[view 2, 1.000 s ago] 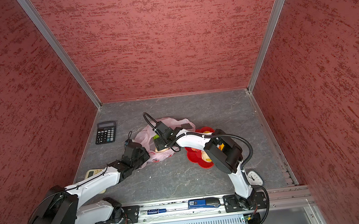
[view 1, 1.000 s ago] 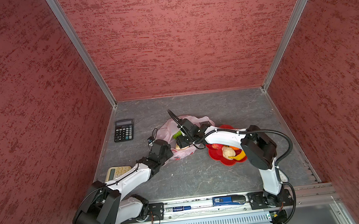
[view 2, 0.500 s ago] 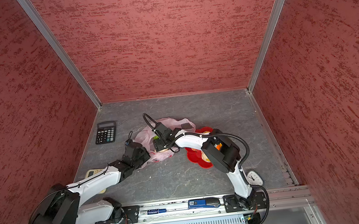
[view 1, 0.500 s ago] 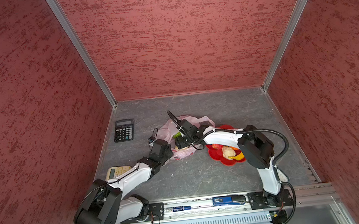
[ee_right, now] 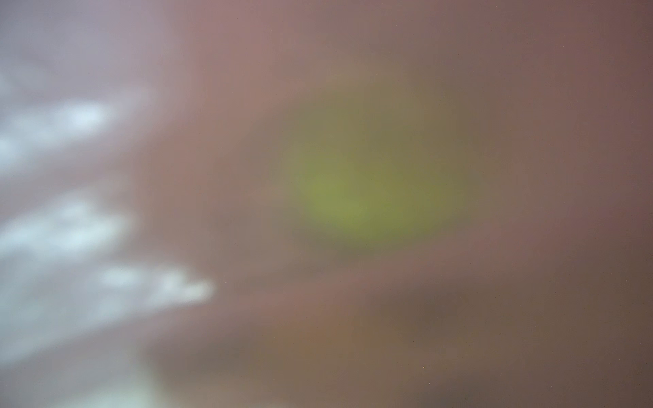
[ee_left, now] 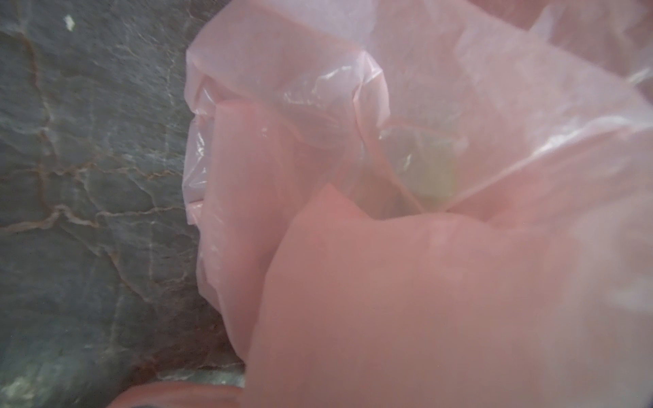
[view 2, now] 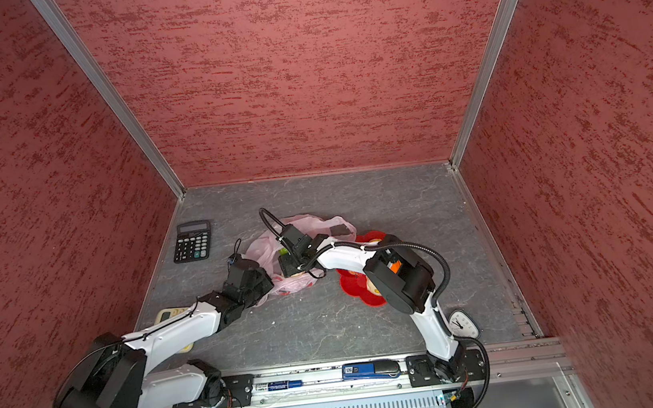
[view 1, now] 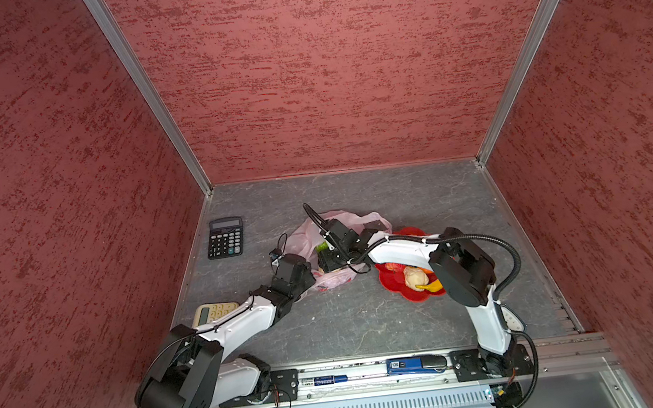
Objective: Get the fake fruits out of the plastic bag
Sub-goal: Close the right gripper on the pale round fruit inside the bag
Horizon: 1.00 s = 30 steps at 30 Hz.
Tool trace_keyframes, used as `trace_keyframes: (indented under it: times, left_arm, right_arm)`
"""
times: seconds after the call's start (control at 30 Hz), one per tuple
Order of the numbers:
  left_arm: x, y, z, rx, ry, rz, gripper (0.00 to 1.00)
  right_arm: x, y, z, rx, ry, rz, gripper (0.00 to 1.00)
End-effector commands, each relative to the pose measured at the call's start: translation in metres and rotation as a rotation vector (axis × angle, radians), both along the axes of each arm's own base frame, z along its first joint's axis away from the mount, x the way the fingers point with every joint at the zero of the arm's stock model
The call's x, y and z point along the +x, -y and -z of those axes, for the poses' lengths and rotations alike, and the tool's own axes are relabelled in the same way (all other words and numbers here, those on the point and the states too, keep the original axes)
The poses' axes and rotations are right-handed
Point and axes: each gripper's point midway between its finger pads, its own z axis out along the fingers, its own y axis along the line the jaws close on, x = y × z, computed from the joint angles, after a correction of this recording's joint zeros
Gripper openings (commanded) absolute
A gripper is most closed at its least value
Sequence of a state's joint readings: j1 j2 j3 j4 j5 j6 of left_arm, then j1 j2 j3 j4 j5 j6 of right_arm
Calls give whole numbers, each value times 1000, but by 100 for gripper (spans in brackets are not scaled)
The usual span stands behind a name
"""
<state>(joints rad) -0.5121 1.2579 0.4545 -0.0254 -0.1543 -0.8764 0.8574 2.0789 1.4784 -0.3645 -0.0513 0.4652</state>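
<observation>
plastic bag, pale pink, lies crumpled mid table, just beside a red dish to its right. green fruit shows at the bag's mouth; r wrist cam gives only a green blur. cream fruit + banana lie in the dish. l gripper closed at bag's near edge; can't tell if it pinches film. r gripper is inside the bag, jaws hidden: can't tell if apart or together.

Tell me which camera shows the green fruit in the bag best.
A top view: the green fruit shows small but sharp inside the plastic bag. The left wrist view shows only a pale green patch through the plastic; the right wrist view shows only a large green blur.
</observation>
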Motion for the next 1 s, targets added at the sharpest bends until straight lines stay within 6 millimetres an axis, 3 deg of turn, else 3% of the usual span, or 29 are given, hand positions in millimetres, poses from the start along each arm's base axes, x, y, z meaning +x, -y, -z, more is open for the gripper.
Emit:
trace_keyframes:
  times: [0.0, 0.3, 0.97]
  left_arm:
    - [1, 5, -1, -15, 6, 8, 1]
    - [1, 3, -3, -14, 8, 1, 1]
    - [-1, 2, 0, -17, 2, -9, 1]
  right_arm:
    - [-7, 2, 14, -32, -35, -10, 55]
    - [-6, 3, -13, -4, 17, -19, 40]
    - [-6, 7, -56, 26, 86, -41, 31]
